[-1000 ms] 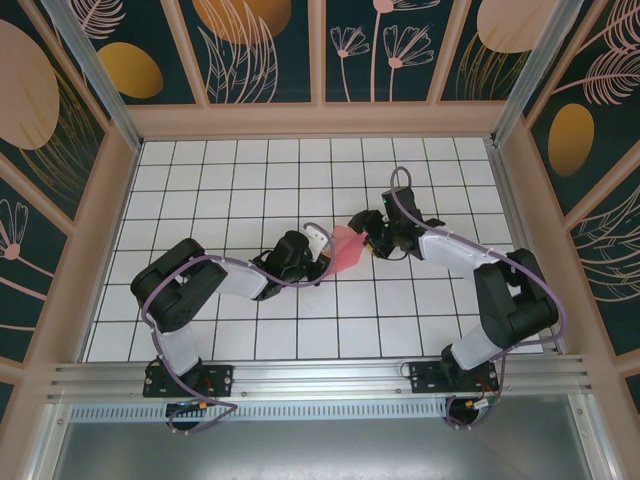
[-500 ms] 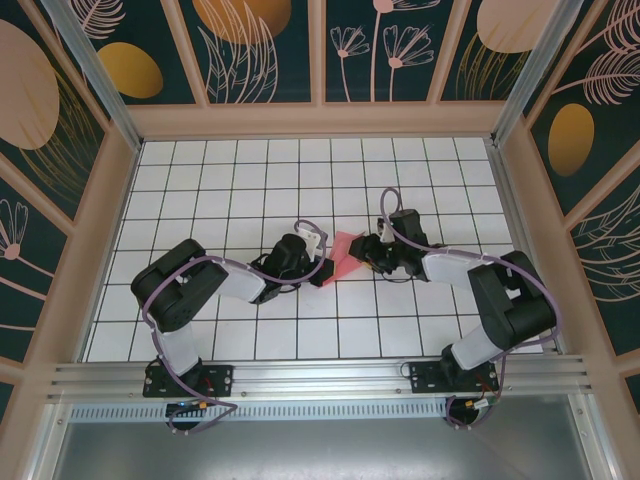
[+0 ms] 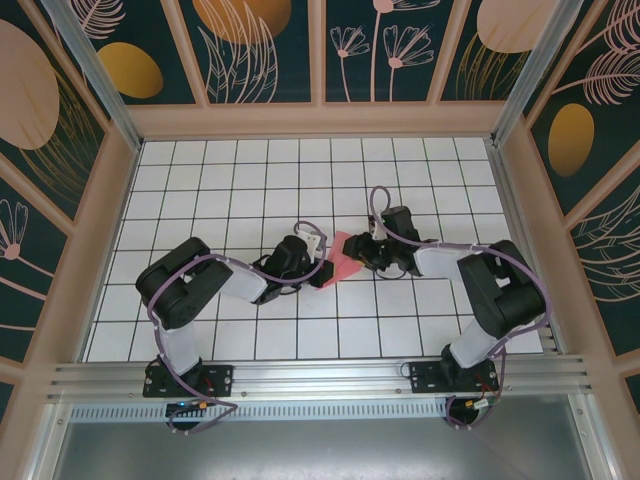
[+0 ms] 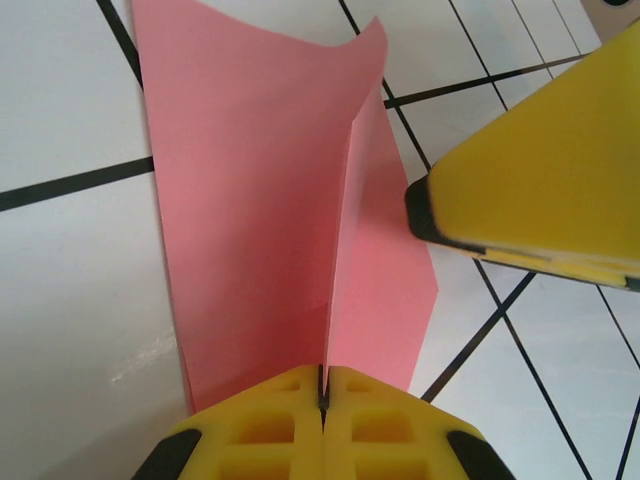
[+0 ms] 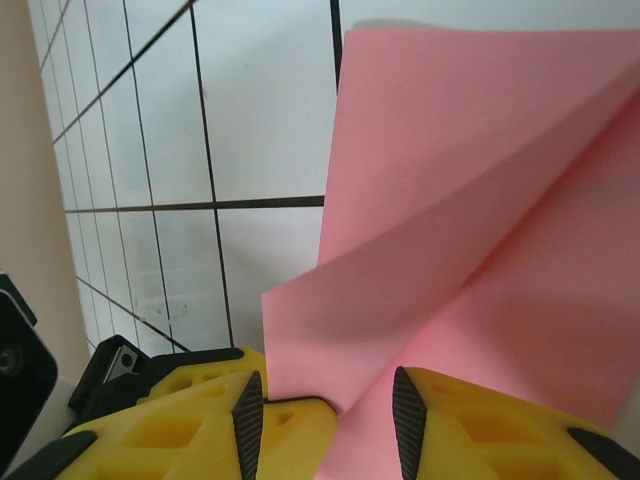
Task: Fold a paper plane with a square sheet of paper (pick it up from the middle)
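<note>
White gridded bench [image 3: 250, 170] spreads under both arms, fenced by panels painted with leaves. At the bottom of the left wrist view, the left pincer [image 4: 322, 378] is clamped tight on the centre crease of the square sheet of paper [image 4: 250, 200]. The sheet's two salmon-pink halves open away from it like a book, and the crease runs up the middle of that frame. In the right wrist view, the right pincer [image 5: 328, 400] has its jaws apart, with a folded flap of the sheet dipping between the black pads but not yet squeezed.

A second ago the overhead view shows that pincer wider and farther right, and the sheet spread between the two arms. Since then the right arm has slid left toward its partner and its jaws have narrowed. The pink patch is still a broad piece near the centre of the frame.

This looks like the halves being brought together along the crease, so it is an early fold. No dart shape exists yet, and most of the folding appears to remain.
</note>
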`<state>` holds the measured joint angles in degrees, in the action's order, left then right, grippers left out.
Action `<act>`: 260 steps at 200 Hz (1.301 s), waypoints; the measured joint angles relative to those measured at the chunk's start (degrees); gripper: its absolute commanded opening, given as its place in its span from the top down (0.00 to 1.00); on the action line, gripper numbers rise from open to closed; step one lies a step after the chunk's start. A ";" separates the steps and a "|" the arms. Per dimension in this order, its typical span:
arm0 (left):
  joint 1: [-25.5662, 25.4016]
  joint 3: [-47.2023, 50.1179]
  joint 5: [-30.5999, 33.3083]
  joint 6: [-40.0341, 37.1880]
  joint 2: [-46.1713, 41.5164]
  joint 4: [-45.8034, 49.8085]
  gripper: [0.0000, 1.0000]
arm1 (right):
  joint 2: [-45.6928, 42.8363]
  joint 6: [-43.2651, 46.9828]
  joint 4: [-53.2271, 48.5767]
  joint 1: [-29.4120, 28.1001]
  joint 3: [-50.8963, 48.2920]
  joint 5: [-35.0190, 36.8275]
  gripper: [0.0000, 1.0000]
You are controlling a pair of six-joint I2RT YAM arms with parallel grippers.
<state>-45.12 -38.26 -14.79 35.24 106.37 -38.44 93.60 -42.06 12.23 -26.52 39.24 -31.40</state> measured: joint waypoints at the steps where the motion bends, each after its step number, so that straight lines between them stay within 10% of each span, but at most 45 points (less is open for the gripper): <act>1: 0.00 0.00 0.00 0.02 0.00 0.00 0.95 | 0.13 0.00 0.00 -0.07 0.04 0.02 0.58; 124: 0.00 -1.03 -0.90 1.70 0.22 0.74 0.90 | 4.09 -1.51 0.00 -0.44 0.98 1.53 0.57; 260: 0.50 -2.69 -0.50 2.80 -6.21 10.54 0.59 | 6.14 -5.03 -6.82 -1.27 6.21 4.74 0.47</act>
<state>-44.62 -40.95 -15.29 38.04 100.16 -27.90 99.74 -47.09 5.41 -27.79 45.45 -26.65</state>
